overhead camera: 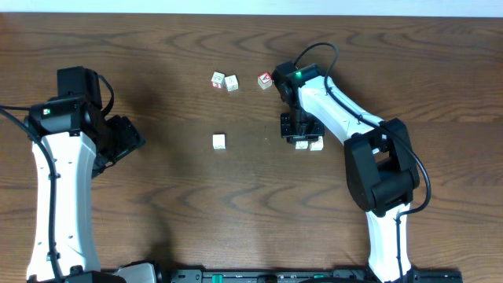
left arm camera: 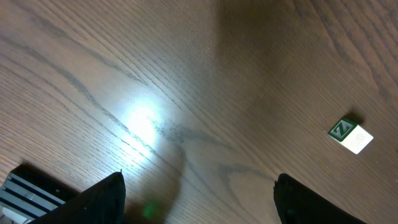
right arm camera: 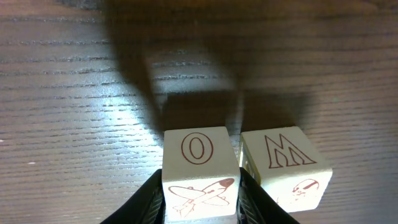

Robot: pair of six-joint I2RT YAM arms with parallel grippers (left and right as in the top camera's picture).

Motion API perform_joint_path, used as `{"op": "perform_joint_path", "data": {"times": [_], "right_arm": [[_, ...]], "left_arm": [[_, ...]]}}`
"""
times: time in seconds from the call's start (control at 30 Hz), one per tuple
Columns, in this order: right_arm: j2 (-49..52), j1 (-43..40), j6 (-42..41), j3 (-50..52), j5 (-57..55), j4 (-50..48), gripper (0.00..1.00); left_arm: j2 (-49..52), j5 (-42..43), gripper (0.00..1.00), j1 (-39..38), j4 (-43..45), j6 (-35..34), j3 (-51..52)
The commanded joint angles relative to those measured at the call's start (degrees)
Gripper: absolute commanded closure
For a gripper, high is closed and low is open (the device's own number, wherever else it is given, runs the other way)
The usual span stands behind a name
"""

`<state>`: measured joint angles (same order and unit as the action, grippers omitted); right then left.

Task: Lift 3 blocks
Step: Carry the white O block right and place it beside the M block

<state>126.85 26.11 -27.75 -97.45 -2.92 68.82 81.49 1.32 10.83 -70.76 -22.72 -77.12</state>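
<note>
Two cream blocks lie side by side right of centre: one printed with an O and an airplane (right arm camera: 200, 163), one printed with an M (right arm camera: 283, 163). My right gripper (right arm camera: 202, 190) is shut on the O block (overhead camera: 302, 145), one finger against each side, and the M block (overhead camera: 317, 145) touches the outside of its right finger. I cannot tell if the O block is off the wood. A third cream block (overhead camera: 219, 141) lies alone mid-table. My left gripper (overhead camera: 126, 141) is open over bare wood at the left, its jaws (left arm camera: 199, 186) wide apart and holding nothing.
At the back stand a cream block (overhead camera: 232, 82), one with red marks (overhead camera: 218, 79) and a red-faced cube (overhead camera: 265, 79). The left wrist view shows a cream block with a green Z face (left arm camera: 350, 135) far to the right.
</note>
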Motion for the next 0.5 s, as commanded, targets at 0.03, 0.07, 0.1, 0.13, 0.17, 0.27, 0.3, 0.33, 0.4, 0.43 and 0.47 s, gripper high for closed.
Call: {"op": "perform_joint_path", "data": {"times": [0.03, 0.07, 0.1, 0.13, 0.17, 0.27, 0.3, 0.33, 0.4, 0.43, 0.47], "right_arm": [[0.1, 0.0, 0.6, 0.0, 0.7, 0.3, 0.71], [0.1, 0.0, 0.6, 0.0, 0.7, 0.4, 0.71], [0.1, 0.0, 0.6, 0.0, 0.7, 0.6, 0.71], [0.1, 0.0, 0.6, 0.0, 0.7, 0.8, 0.71], [0.1, 0.0, 0.6, 0.0, 0.7, 1.0, 0.71], [0.1, 0.0, 0.6, 0.0, 0.7, 1.3, 0.71], [0.1, 0.0, 0.6, 0.0, 0.7, 1.3, 0.71], [0.1, 0.0, 0.6, 0.0, 0.7, 1.3, 0.71], [0.1, 0.0, 0.6, 0.0, 0.7, 1.3, 0.7], [0.1, 0.0, 0.6, 0.0, 0.7, 1.3, 0.7], [0.1, 0.0, 0.6, 0.0, 0.7, 1.3, 0.7]], "left_arm": [[-0.2, -0.4, 0.23, 0.2, -0.3, -0.5, -1.0], [-0.2, -0.4, 0.23, 0.2, -0.4, -0.5, -1.0], [-0.2, -0.4, 0.23, 0.2, -0.3, -0.5, -1.0], [-0.2, -0.4, 0.23, 0.2, -0.4, -0.5, -1.0], [-0.2, -0.4, 0.23, 0.2, -0.4, -0.5, -1.0], [-0.2, -0.4, 0.23, 0.2, -0.3, -0.5, -1.0], [-0.2, -0.4, 0.23, 0.2, -0.3, -0.5, -1.0], [-0.2, -0.4, 0.23, 0.2, -0.3, -0.5, -1.0], [-0.2, -0.4, 0.23, 0.2, -0.3, -0.5, -1.0], [-0.2, -0.4, 0.23, 0.2, -0.4, -0.5, -1.0], [-0.2, -0.4, 0.23, 0.2, -0.3, -0.5, -1.0]]}}
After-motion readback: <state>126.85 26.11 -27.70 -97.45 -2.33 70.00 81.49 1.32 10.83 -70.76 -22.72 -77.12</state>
